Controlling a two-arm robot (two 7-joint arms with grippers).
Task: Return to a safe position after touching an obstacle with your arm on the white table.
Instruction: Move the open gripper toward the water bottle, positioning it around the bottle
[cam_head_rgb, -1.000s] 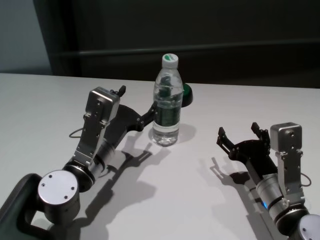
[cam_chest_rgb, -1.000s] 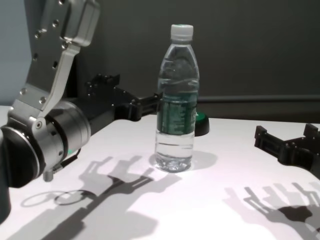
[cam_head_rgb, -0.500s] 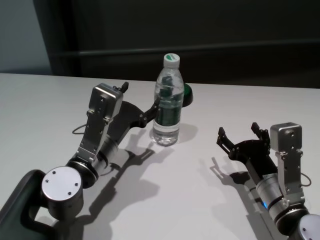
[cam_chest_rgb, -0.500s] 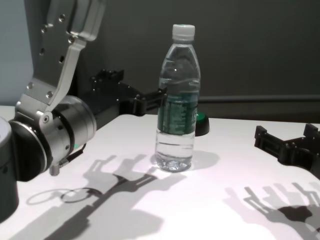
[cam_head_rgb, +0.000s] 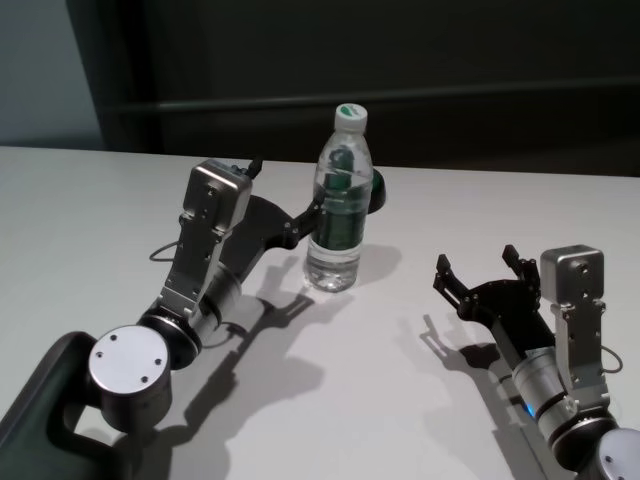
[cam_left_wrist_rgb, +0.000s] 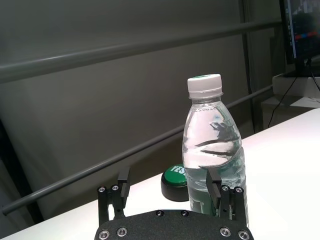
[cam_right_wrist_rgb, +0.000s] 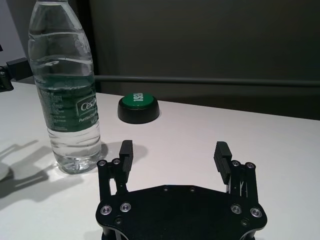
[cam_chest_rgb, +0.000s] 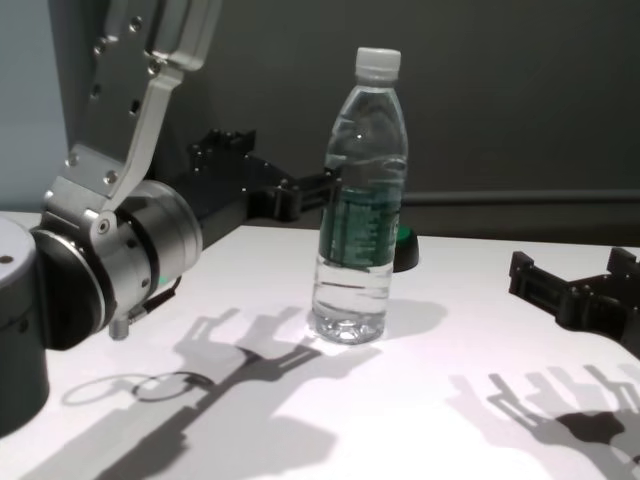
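From the head view, the white table was seen carrying a tall clear water bottle, leaning slightly toward the far right. The left tool was stretched toward the bottle, with one black finger tip reaching its green label band from the bottle's left side. The right tool was held low over the table, well apart from the bottle, with its fingers spread wide and nothing between them.

In the chest view, the bottle was shown tilted, its cap leaning away from the left tool, whose dark finger met the bottle about halfway up. The right tool was seen at the far right edge, open and empty.

In the left wrist view, the left tool was shown with both fingers parted. The bottle stood just beyond one finger, not between the two, and nothing was gripped. A small black round button with a green top was seen farther off, partly behind the bottle.

In the right wrist view, the right tool was shown wide open and empty. The bottle stood ahead and off to one side, and the button lay farther ahead on the table.
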